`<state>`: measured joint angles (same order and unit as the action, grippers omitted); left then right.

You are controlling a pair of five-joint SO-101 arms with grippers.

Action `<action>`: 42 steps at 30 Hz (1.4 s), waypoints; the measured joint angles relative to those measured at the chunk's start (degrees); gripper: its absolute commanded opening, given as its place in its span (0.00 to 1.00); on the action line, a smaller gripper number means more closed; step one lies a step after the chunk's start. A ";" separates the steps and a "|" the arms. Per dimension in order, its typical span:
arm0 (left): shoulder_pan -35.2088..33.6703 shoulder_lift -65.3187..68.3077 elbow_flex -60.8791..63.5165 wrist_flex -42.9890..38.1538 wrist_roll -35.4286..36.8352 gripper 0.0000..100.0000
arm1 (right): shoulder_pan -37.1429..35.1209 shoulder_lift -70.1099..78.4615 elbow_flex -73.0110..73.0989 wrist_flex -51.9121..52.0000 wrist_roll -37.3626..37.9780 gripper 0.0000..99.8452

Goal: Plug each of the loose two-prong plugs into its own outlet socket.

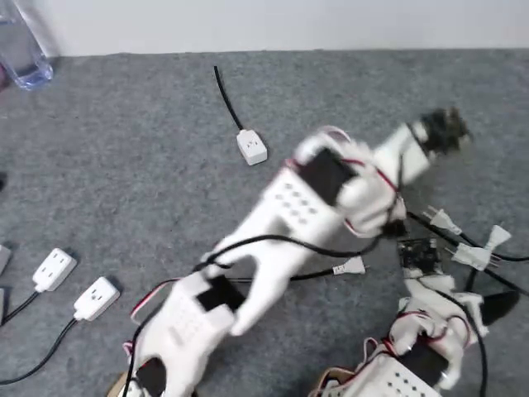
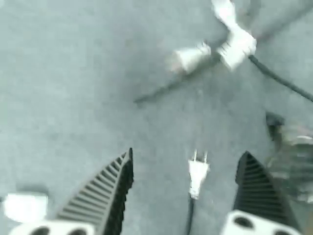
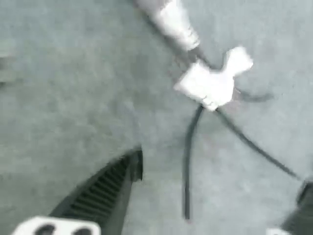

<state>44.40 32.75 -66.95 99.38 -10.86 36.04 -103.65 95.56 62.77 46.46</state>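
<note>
My left gripper (image 2: pixel 187 153) is open above the grey carpet. A white two-prong plug (image 2: pixel 198 171) lies between its fingers without touching them, prongs pointing away. Two more white plugs (image 2: pixel 234 44) lie crossed farther off. My right gripper (image 3: pixel 220 178) is also open, over a black cord (image 3: pixel 188 161) near another white plug (image 3: pixel 210 83). From above, one loose plug (image 1: pixel 351 266) lies beside the left arm (image 1: pixel 289 207) and other plugs (image 1: pixel 442 219) (image 1: pixel 488 248) lie at the right. White outlet sockets sit at the back (image 1: pixel 252 147) and at the far left (image 1: pixel 54 269) (image 1: pixel 97 298).
Black cords cross the carpet around both arms. The right arm (image 1: pixel 430 339) stands at the bottom right. A clear water bottle (image 1: pixel 21 50) stands in the back left corner by the white wall.
</note>
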 measured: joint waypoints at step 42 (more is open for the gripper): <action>-58.81 7.12 8.09 -21.80 0.79 0.32 | -28.84 0.35 -9.76 2.46 -21.27 0.48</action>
<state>-14.42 39.87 -58.86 77.58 -10.07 7.21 -103.30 85.80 65.23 25.19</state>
